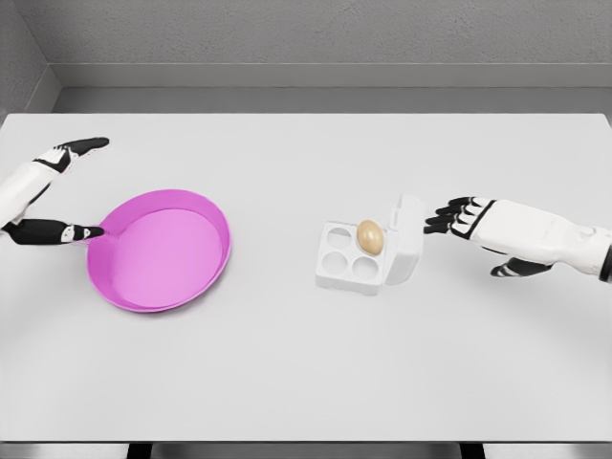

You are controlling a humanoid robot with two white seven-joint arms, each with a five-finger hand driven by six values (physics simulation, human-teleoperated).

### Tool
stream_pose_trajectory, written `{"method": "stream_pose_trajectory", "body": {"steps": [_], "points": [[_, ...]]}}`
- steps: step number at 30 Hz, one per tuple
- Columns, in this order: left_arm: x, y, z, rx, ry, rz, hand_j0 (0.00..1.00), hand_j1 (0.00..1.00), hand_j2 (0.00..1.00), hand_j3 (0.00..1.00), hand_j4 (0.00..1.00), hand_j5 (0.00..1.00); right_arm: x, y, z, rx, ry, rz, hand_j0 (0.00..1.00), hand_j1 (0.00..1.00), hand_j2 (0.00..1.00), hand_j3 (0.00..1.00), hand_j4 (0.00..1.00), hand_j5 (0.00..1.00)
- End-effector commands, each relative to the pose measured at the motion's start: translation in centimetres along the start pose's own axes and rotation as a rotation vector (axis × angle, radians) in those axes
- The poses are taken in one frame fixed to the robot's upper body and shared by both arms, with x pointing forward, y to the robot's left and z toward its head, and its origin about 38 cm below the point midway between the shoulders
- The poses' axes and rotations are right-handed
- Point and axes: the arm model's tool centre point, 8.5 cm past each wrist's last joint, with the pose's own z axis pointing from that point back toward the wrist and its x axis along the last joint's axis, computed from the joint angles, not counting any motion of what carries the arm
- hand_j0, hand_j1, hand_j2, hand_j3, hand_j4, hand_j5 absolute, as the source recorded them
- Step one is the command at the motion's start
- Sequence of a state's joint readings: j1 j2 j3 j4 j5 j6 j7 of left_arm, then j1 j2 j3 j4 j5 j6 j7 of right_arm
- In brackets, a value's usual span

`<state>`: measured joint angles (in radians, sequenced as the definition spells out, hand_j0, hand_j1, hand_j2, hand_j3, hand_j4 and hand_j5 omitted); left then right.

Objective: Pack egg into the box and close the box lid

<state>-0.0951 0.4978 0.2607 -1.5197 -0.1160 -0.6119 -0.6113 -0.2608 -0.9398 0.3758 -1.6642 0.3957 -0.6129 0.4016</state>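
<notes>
One egg (370, 236) is sitting in the far-right cup of the open box (349, 273) while the right hand (466, 218) is hovering just beside its raised lid (405, 239), fingers extended, holding nothing.

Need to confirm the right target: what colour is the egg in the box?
Tan-beige egg, in the white box's far-right cup; head view.

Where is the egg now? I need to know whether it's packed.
In the head view, the egg sits in the open box's far-right cup, right of centre, beside the raised lid.
</notes>
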Motion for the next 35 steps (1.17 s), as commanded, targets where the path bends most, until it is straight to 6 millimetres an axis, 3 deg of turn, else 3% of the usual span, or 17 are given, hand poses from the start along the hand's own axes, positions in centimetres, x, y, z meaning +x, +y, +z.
{"method": "stream_pose_trajectory", "body": {"steps": [1,6,11,14,16,19,23,26,29,35], "points": [[-0.4,1.4,1.0,0.051,0.022,-0.008,1.0,1.0,1.0,1.0,1.0,1.0,0.6,-0.5,-0.2,-0.012,-0.018,0.007,1.0,1.0,1.0,1.0,1.0,1.0],[-0.5,1.0,0.8,0.031,0.035,-0.025,1.0,1.0,1.0,1.0,1.0,1.0,1.8,-1.1,-0.7,-0.029,-0.054,0.029,1.0,1.0,1.0,1.0,1.0,1.0],[-0.5,1.0,0.8,0.031,0.035,-0.025,1.0,1.0,1.0,1.0,1.0,1.0,3.8,-0.8,-2.7,-0.05,-0.127,0.013,1.0,1.0,1.0,1.0,1.0,1.0],[-0.5,1.0,0.8,0.031,0.035,-0.025,1.0,1.0,1.0,1.0,1.0,1.0,4.4,-1.8,-4.1,-0.107,-0.155,0.01,1.0,1.0,1.0,1.0,1.0,1.0],[-0.5,0.9,0.8,0.03,0.035,-0.025,1.0,1.0,1.0,1.0,1.0,1.0,4.2,-2.2,-4.1,-0.119,-0.151,0.018,1.0,1.0,1.0,1.0,1.0,1.0],[-0.5,0.9,0.8,0.03,0.035,-0.025,1.0,1.0,1.0,1.0,1.0,1.0,2.8,-4.1,-2.8,-0.162,-0.098,0.047,1.0,1.0,1.0,1.0,1.0,1.0],[-0.5,0.9,0.9,0.03,0.035,-0.026,1.0,1.0,1.0,1.0,1.0,1.0,1.9,-4.5,-1.9,-0.168,-0.064,0.053,1.0,1.0,1.0,1.0,1.0,1.0],[-0.5,0.9,0.9,0.03,0.036,-0.025,1.0,1.0,1.0,1.0,1.0,1.0,-2.2,-4.6,1.3,-0.168,0.08,0.027,1.0,1.0,1.0,1.0,1.0,1.0],[-0.5,0.8,0.8,0.025,0.039,-0.028,1.0,1.0,1.0,1.0,1.0,1.0,-6.4,-3.1,4.4,-0.134,0.223,-0.03,1.0,1.0,1.0,1.0,1.0,1.0],[-0.5,0.2,0.9,0.002,0.049,-0.036,1.0,1.0,1.0,1.0,1.0,1.0,-7.7,-2.4,5.4,-0.122,0.267,-0.054,1.0,1.0,1.0,1.0,1.0,1.0]]}}
